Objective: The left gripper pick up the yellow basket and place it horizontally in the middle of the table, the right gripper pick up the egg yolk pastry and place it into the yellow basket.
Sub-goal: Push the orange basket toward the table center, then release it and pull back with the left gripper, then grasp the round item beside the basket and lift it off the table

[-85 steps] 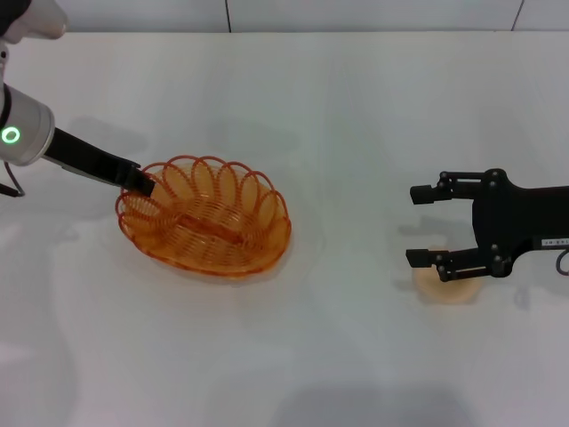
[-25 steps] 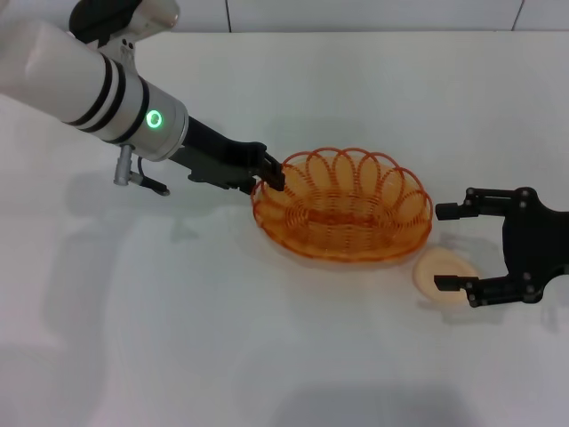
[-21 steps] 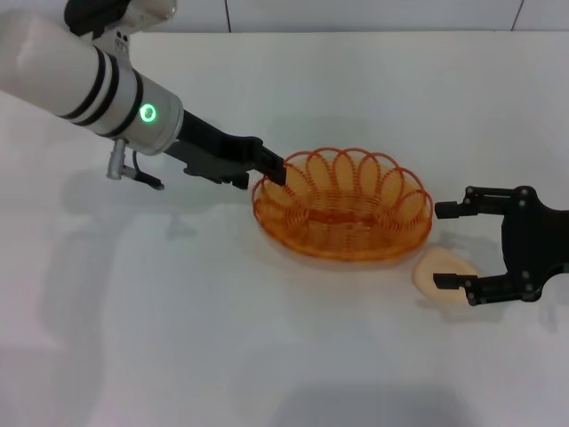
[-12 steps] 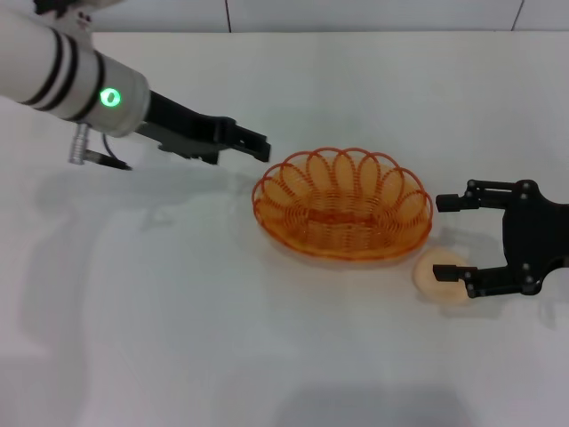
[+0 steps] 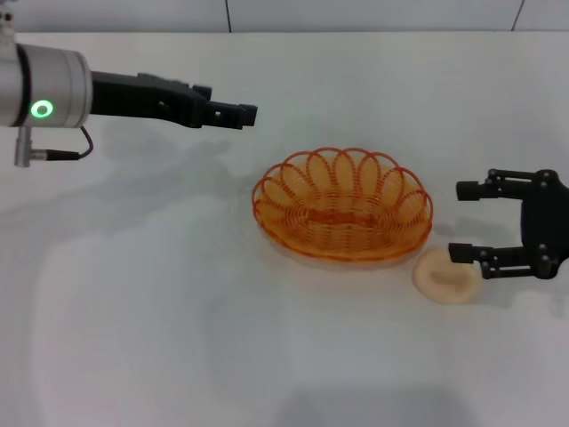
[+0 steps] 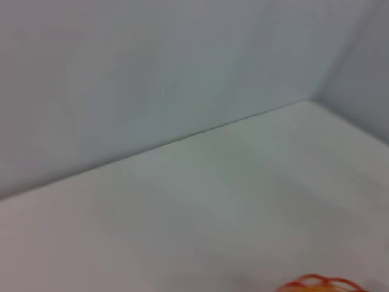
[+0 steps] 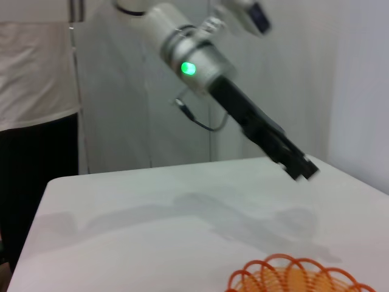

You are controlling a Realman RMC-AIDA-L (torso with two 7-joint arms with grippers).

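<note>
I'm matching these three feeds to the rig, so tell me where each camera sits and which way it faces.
Head view: above, looking down at the table, the yellow basket, the egg yolk pastry, the left gripper and the open right gripper.
Left wrist view: faces the table's far edge; no fingers show.
Right wrist view: faces across the table at the left arm.
All three show the basket.

The yellow basket (image 5: 343, 207), an oval of orange-yellow wire with a looped scalloped rim and a coiled base, sits upright and empty near the middle of the white bench (image 5: 178, 338), its long axis running left to right. The egg yolk pastry (image 5: 443, 277), a small round pale cream dome, lies on the bench just beside the basket's right front rim.
</note>
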